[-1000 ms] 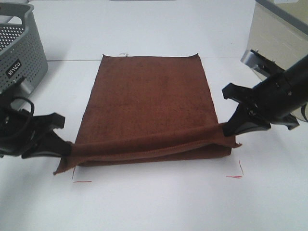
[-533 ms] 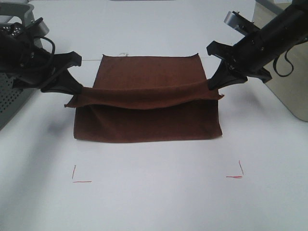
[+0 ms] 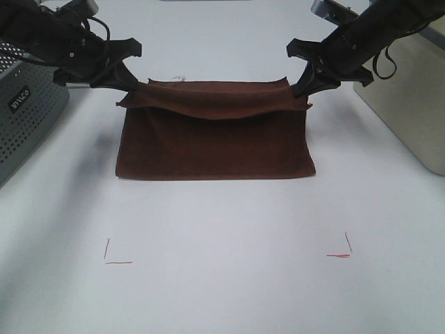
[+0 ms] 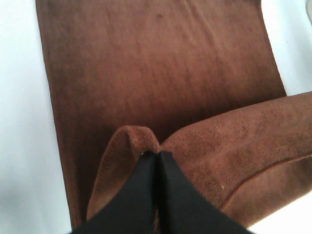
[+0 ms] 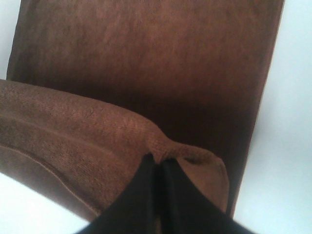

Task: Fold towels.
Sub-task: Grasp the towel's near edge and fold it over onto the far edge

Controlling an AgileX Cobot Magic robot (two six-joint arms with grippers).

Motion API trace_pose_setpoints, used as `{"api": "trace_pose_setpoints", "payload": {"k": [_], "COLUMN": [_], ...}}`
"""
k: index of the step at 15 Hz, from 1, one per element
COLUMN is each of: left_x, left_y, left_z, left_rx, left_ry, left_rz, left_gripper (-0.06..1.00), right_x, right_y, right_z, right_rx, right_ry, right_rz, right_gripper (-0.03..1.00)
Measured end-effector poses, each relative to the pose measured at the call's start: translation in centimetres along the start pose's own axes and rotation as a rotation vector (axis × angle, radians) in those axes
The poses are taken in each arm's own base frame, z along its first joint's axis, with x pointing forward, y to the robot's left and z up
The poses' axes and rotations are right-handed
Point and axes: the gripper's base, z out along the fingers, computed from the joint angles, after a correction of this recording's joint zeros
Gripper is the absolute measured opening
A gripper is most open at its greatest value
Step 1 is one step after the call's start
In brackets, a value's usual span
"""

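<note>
Left end effector amid towel folds

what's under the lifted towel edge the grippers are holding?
Only the lower layer of the same dark reddish-brown terry towel, flat on the white table. Left gripper and right gripper pinch the raised edge's corners. Table surface beneath the towel is covered.

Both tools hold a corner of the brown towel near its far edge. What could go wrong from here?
1. The lifted edge of the towel sags in the middle between the left tool and the right tool; on release it may land curved or wrinkled.
2. Each tool pinches only a small fold of corner, so the cloth might slip out early.
3. The left corner sticks out past the towel's side; the layers may lie askew.
</note>
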Motion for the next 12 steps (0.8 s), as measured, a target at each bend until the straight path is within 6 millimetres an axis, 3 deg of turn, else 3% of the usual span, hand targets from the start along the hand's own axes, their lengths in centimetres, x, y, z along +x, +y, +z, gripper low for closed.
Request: {"api": "trace_pose_setpoints", "payload": {"k": [3,7,12], "left_x": [-2.8,-4.2,-4.4], "left_y": [0.5,2.2,4.2], "left_z": [2.2,4.7,8.5], "left_rx": [-0.003,-0.07,-0.11], "left_ry": [-0.09,-0.224,-0.292], "left_rz": [0.027,0.021,0.016], "left_gripper": [0.0,0.0,0.0], "right_x": [-3.0,-5.9,-6.4], "right_y": [-0.7,-1.6,-3.7], "right_z": [1.6,3.2,6.1], "right_rx": [0.0,0.018,0.082], "right_ry": [-0.067,-0.192,-0.283], "right_rz": [-0.033,-0.064,-0.063], "right_gripper": [0.0,0.0,0.0]}}
